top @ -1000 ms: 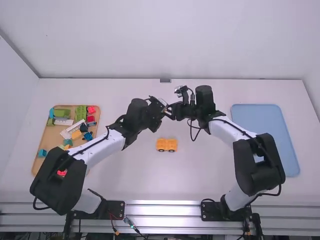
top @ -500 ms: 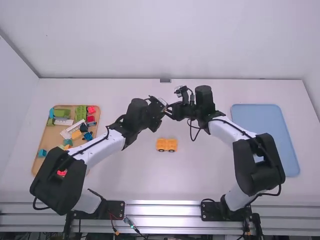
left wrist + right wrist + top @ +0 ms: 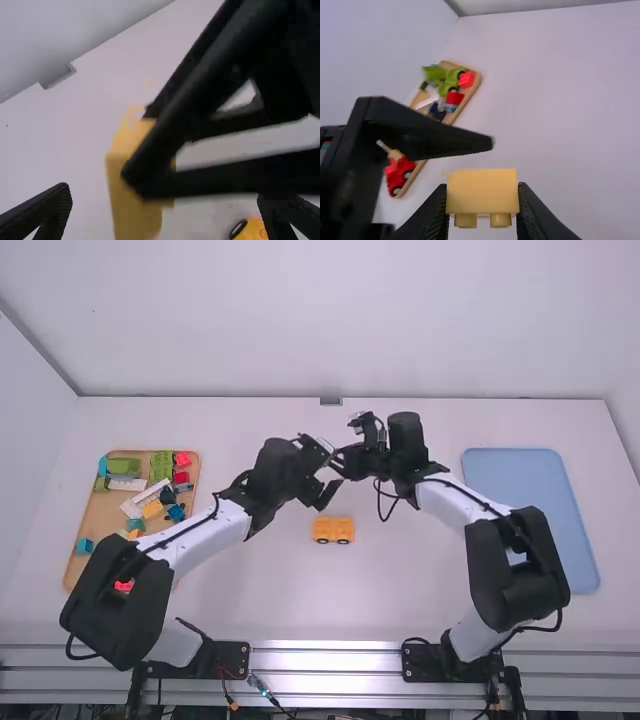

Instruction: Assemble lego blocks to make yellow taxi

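My left gripper (image 3: 334, 472) stands open in the high view, close against my right gripper (image 3: 342, 458) above the table's middle. In the left wrist view the left gripper (image 3: 164, 196) has its two fingers wide apart, with a yellow block (image 3: 132, 192) between them, apart from both. The right wrist view shows the right gripper (image 3: 482, 197) shut on that yellow block (image 3: 482, 187), which has two round studs facing down the view. A black finger of the left gripper reaches across beside it. The yellow car base (image 3: 333, 530) with dark wheels rests on the table nearer the arm bases.
On the left, a wooden tray (image 3: 88, 502) holds several coloured blocks, including green, red, blue and white ones. A light blue tray (image 3: 530, 480) lies at the right, beyond the right arm's elbow. Both forearms reach in over the table's middle.
My left gripper has opened, one finger swinging outward toward the car base, and it has let go of the yellow block. The right gripper has shifted very slightly left.
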